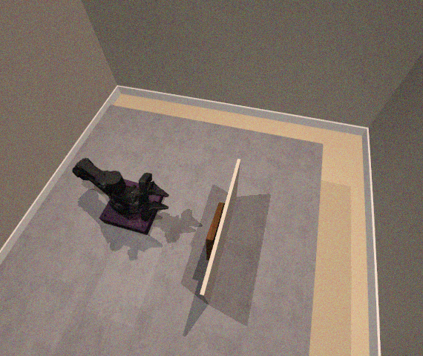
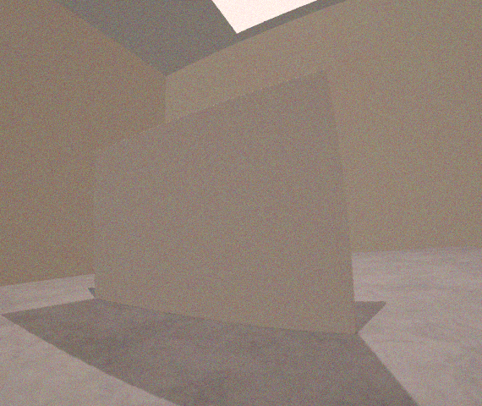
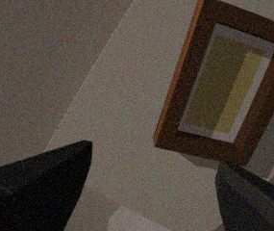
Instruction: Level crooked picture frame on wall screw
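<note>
The claw (image 1: 168,201) (image 3: 154,154) is standing at the left, its fingers a little over half open and gripping nothing, probably hanging back so the frame can settle freely and be judged. Farther right, the wooden picture frame (image 1: 214,225) (image 3: 186,77) is hanging on the left face of the upright panel (image 1: 220,227) (image 2: 223,196) (image 3: 117,87), presumably resting its weight on the hidden screw. It is looking slanted from the wrist, but that view may itself be tilting, so I'm not calling it level or crooked

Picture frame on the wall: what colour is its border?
Brown, showing best in the wrist view.
</note>
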Controlling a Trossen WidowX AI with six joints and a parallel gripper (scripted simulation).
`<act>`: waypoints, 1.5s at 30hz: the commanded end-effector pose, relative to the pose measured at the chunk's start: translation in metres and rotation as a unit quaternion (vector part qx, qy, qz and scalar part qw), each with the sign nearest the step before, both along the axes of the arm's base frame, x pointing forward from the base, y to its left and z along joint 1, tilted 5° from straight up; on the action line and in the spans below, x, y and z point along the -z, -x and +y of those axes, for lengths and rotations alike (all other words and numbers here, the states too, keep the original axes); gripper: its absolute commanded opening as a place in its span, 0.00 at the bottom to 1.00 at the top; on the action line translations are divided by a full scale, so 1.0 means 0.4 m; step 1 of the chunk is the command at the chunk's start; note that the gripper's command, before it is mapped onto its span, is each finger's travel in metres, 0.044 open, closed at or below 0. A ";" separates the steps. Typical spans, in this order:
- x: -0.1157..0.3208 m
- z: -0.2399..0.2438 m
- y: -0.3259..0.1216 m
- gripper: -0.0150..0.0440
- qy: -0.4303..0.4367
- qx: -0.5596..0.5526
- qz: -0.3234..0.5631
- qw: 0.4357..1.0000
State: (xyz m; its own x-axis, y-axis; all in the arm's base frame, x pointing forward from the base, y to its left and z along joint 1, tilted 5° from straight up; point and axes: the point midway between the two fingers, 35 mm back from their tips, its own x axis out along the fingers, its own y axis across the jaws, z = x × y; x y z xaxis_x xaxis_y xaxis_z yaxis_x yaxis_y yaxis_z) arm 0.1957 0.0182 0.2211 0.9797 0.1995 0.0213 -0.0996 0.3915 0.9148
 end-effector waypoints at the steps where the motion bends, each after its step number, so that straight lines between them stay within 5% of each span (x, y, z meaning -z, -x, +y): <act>1: 0.001 0.001 0.000 0.69 0.002 -0.002 0.000 1.000; 26: 0.000 -0.001 -0.003 0.69 -0.001 0.000 0.000 1.000; 45: 0.080 -0.004 -0.179 0.69 -0.071 0.031 -0.018 0.997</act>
